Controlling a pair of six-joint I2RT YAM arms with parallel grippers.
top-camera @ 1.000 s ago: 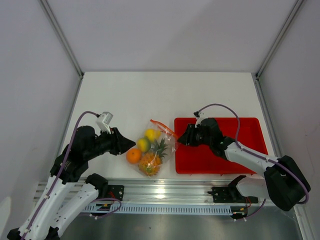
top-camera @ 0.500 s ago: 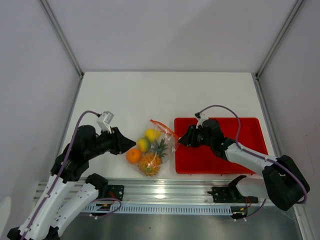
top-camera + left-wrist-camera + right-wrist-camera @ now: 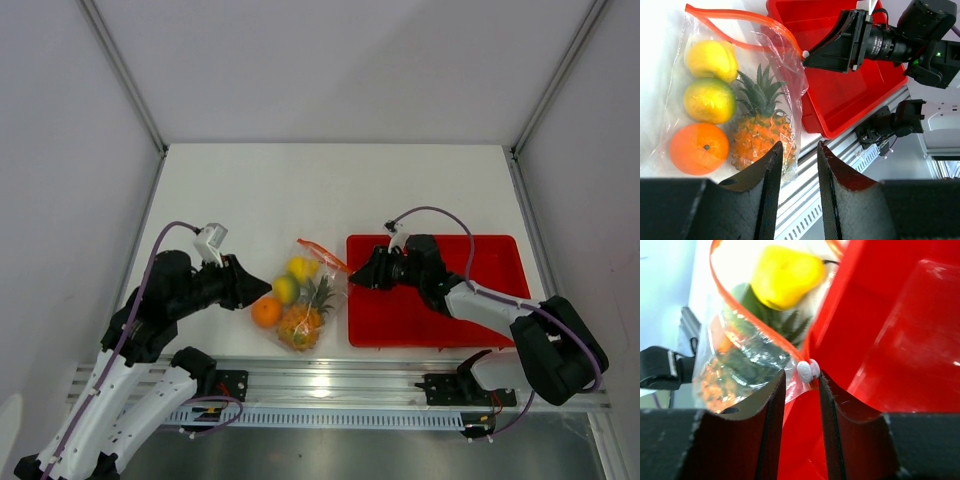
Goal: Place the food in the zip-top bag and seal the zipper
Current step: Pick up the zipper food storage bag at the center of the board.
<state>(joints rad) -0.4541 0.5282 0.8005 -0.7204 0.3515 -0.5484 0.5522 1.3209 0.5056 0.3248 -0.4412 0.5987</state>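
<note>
Zip-top bag (image 3: 786, 75) lies flat on the counter (image 3: 300, 190) near its front edge, between the arms. Food appears loaded: pineapple (image 3: 760, 140) and orange ball (image 3: 699, 148) nearest, green fruit (image 3: 709, 99) and lemon (image 3: 711, 59) beyond. Left hand (image 3: 798, 147) hovers just short of the bag, fingers slightly parted, gripping nothing. Farther back, the zipper (image 3: 740, 15) gapes unsealed. Right hand (image 3: 801, 377), at the red tray (image 3: 500, 250) rim, brackets the white slider (image 3: 807, 370); a firm pinch cannot be confirmed. Outstanding: sealing the zipper.

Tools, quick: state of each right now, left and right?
Left tool: open, narrow gap, nothing seen between its fingers.
Right tool: open, straddling the zipper's white slider, not yet clamped.
</note>
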